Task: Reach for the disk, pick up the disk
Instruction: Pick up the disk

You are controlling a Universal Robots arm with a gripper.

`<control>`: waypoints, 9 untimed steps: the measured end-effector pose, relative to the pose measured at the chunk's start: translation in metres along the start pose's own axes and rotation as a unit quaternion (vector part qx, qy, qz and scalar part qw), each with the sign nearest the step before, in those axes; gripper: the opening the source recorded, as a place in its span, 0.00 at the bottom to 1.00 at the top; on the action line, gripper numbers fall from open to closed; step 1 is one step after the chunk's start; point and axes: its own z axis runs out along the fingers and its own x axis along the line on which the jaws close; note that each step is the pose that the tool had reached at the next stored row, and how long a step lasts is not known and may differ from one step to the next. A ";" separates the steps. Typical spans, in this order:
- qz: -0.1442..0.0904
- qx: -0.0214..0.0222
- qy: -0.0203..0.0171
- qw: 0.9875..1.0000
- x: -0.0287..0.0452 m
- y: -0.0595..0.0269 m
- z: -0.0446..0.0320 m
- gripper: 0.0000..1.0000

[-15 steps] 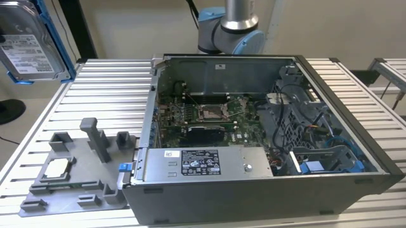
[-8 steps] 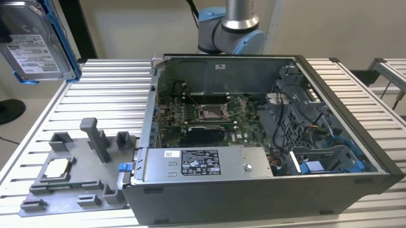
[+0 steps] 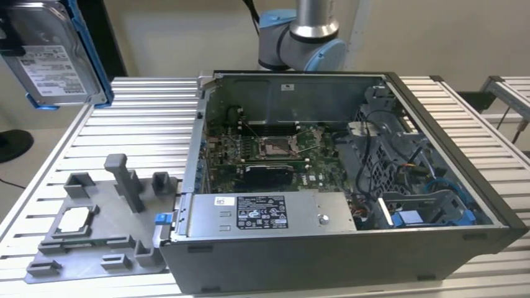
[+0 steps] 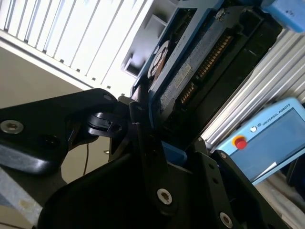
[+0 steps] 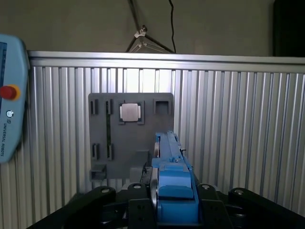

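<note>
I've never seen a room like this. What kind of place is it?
Probably a robot lab or workshop: a robot arm stands behind an open computer case on a slatted metal table, the disk held aloft.

Print sits in three places. White printed label (image 3: 51,74) on the silver-metal, blue-framed disk (image 3: 46,28), 10 o'clock in the exterior view: fine print unreadable. Black-and-white sticker (image 3: 260,212) plus a small white barcode tag (image 3: 224,200) on the silver metal box (image 3: 331,217), 6 o'clock: also unreadable. Light-blue pendant (image 5: 9,62) carries the maker's lettering by its red button (image 5: 8,92), in both wrist views.
</note>
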 end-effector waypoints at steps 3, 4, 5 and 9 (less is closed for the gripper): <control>0.000 0.000 0.000 1.000 0.0000 -0.0044 0.0001 0.00; 0.000 0.000 0.000 1.000 0.0000 -0.0061 0.0002 0.00; 0.000 0.000 0.000 1.000 0.0000 -0.0075 0.0002 0.00; 0.000 0.000 0.000 1.000 0.0001 -0.0142 0.0004 0.00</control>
